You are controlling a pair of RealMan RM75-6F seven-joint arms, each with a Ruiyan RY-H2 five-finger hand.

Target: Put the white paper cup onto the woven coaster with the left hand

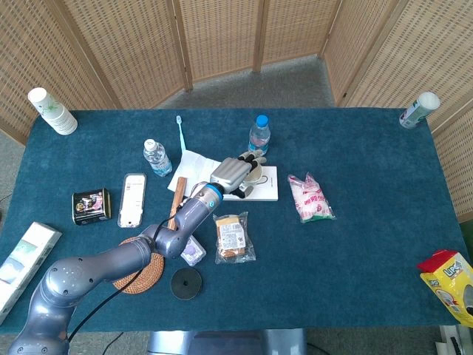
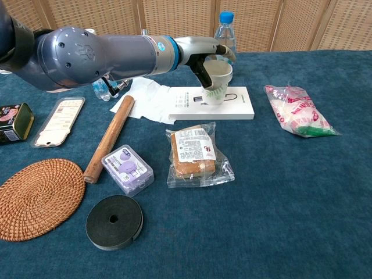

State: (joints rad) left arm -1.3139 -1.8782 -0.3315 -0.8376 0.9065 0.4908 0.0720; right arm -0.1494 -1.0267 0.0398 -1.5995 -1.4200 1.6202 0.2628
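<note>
The white paper cup (image 2: 217,83) with a green leaf print stands upright on a flat white box (image 2: 232,104) at the middle of the table. My left hand (image 2: 204,53) reaches around it from the left: the thumb lies against the cup's near left side and the fingers curve behind the rim. From the head view the left hand (image 1: 235,171) covers most of the cup (image 1: 256,175). The woven coaster (image 2: 34,197) lies flat at the near left, also seen from above as the coaster (image 1: 143,275) partly under my forearm. My right hand is out of sight.
Between cup and coaster lie a tissue (image 2: 145,99), a wooden stick (image 2: 109,138), a purple box (image 2: 128,169), a wrapped snack (image 2: 195,152) and a black tape roll (image 2: 114,222). Water bottles (image 2: 224,35) stand behind the cup. A pink packet (image 2: 295,110) lies right.
</note>
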